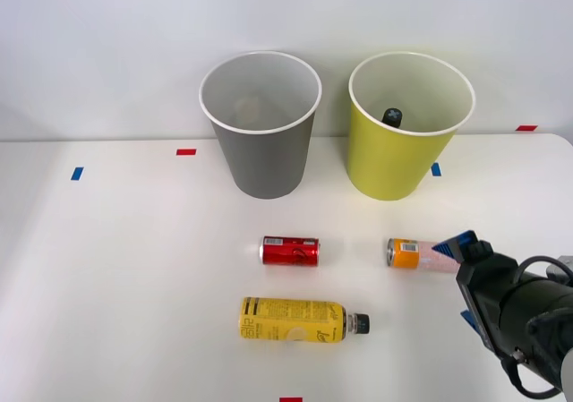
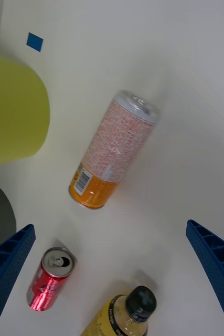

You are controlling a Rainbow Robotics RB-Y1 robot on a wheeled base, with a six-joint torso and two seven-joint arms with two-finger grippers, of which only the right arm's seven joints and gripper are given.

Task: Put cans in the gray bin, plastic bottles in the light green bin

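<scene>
Smooth white matte worktop [image 1: 116,286], dotted with small blue and red tape marks.

Near the far edge, side by side and just apart: tall round tapered gray bin [image 1: 262,156], white-rimmed and white inside, to the left; same-shaped yellow-green bin [image 1: 394,156] to the right, with a black-capped bottle [image 1: 392,115] showing inside.

Toward the near edge, about midway across: long yellow-labelled plastic bottle [image 1: 291,320] with black text and ridged black screw cap, lying on its side, cap pointing right.

Coming in over the near right corner: bulky black wrist with the blue ribbed claw [image 1: 465,281], fingers [image 2: 7,268] spread wide, holding nothing, poised over the slim can.

Right of centre, in front of the yellow-green bin: slim metal can, pink-white speckled with an orange band [image 1: 419,253], lying flat, orange end leftward, silver end under the claw.

Between gray bin and bottle: short glossy red metal can [image 1: 290,251], on its side, well apart from the slim can.
</scene>
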